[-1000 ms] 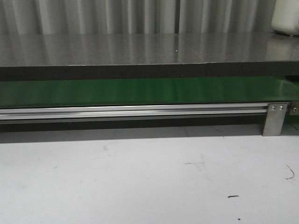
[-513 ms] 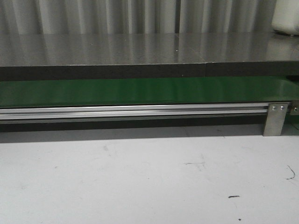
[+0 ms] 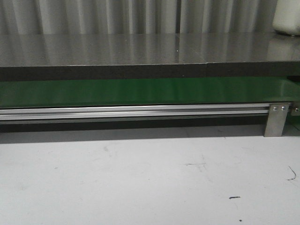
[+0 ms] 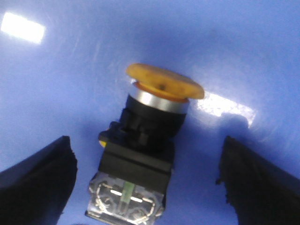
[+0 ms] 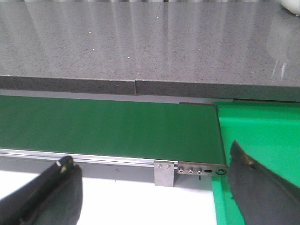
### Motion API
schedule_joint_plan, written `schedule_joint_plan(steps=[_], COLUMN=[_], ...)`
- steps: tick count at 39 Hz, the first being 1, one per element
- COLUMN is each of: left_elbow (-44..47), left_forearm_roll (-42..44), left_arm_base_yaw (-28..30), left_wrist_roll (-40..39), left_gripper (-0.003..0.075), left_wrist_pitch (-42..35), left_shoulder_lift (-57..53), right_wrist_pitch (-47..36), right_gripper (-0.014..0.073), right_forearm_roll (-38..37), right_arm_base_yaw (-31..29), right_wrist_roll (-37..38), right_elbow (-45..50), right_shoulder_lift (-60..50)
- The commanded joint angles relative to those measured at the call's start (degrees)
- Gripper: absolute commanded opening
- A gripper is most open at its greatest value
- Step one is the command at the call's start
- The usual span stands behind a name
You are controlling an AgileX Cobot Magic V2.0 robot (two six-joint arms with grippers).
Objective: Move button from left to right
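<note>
Left jaws [image 4: 147,187]: wide open and holding nothing. One dark finger [image 4: 37,180] sits on each side, with a big gap between them.

Button [image 4: 147,145]: it sits in the gap between the left jaws, close to the middle. It does not touch either finger. Blue shows between it and each finger.

Button cap [image 4: 164,84]: round and orange-yellow. It is the part farthest out from the left jaws, and it looks tilted.

Button body [image 4: 140,159]: black and boxy, with a shiny silver ring under the cap. The end with metal screws is nearest the left jaws.

Blue surface [image 4: 70,84]: the button rests on it. It spreads out all around the left jaws, with bright spots of light on it.

Right jaws [image 5: 152,192]: wide open and holding nothing. Its two dark fingers are far apart.

Green belt [image 5: 108,126]: just past the right jaws, running across in front of them.

Metal rail [image 5: 112,160]: along the belt edge nearest the right jaws, with a small silver bracket [image 5: 163,172] on it.

Bright green part [image 5: 262,136]: beside the belt's end, out past one right finger.

Grey counter [image 5: 140,42]: beyond the belt, farthest from the right jaws. It is speckled and shiny.

Front view: it shows the belt, the rail and the pale counter [image 3: 140,178] in front. No jaws and no button show here.
</note>
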Motion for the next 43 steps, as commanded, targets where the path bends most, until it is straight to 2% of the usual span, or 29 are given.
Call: schedule_joint_plan(steps=[1, 5, 8, 11, 21, 29, 34, 43], left_elbow=[-1.8, -1.8, -1.9, -1.9, -1.9, -1.9, -1.9, -2.0], left_forearm_roll=[0.5, 0.5, 0.5, 0.3, -0.8, -8.1, -8.7, -8.7], left_arm_base_yaw=[0.2, 0.3, 0.4, 0.6, 0.7, 0.2, -2.8, -12.0], left_wrist_roll=[-0.3, -0.3, -0.4, -1.6, -1.6, -1.5, -1.5, -1.4], left_gripper=[0.0509, 0.0316, 0.0202, 0.0134, 0.0137, 0.0137, 0.0137, 0.0137], left_wrist_pitch=[-0.9, -0.9, -0.8, -0.4, -0.2, -2.5, -2.2, 2.1], left_shoulder_lift=[-3.0, -3.0, -3.0, -3.0, -6.3, -13.4, -17.9, -21.0], right_wrist_pitch=[-4.8, -4.8, -4.8, -4.8, -4.8, -4.8, -4.8, -4.8], right_gripper=[0.0644, 0.0644, 0.0644, 0.0644, 0.0644, 0.0644, 0.0644, 0.0644], right_forearm_roll=[0.1, 0.1, 0.1, 0.1, 0.1, 0.1, 0.1, 0.1], right_arm_base_yaw=[0.0, 0.0, 0.0, 0.0, 0.0, 0.0, 0.0, 0.0], right_wrist_roll=[0.0, 0.0, 0.0, 0.0, 0.0, 0.0, 0.0, 0.0], right_elbow=[-2.1, -2.1, -2.1, -2.1, -2.1, -2.1, -2.1, -2.1], right_shoulder_lift=[0.6, 0.6, 0.6, 0.6, 0.6, 0.6, 0.6, 0.6])
